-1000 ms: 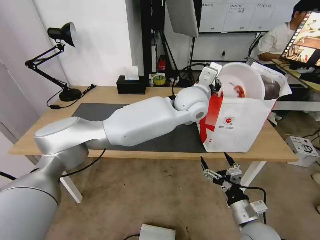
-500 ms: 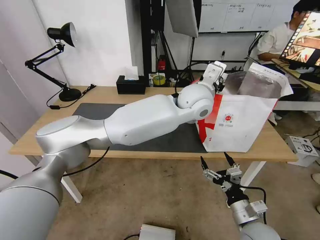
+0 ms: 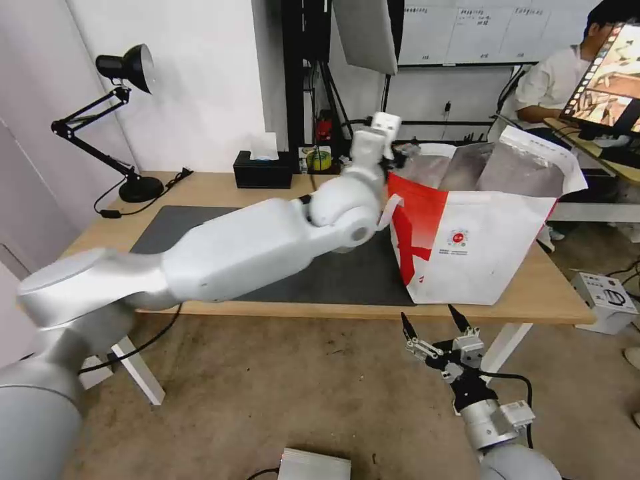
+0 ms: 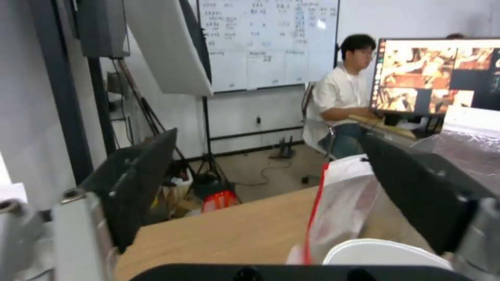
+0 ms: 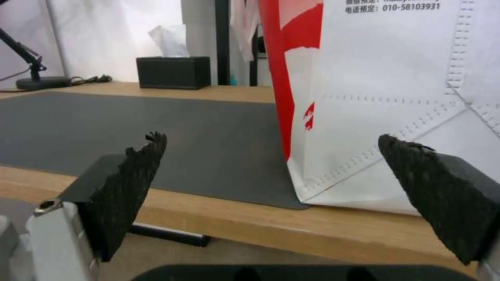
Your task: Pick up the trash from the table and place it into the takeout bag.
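White-and-red takeout bag (image 3: 477,247) stands just beside the released left end effector (image 3: 393,155) at its rim; right end effector (image 3: 435,325), spread, hangs above the surface (image 3: 220,183).

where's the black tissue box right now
In the head view the tissue box sits at the back edge of the table, left of the takeout bag and right of the desk lamp, just behind the dark mat.
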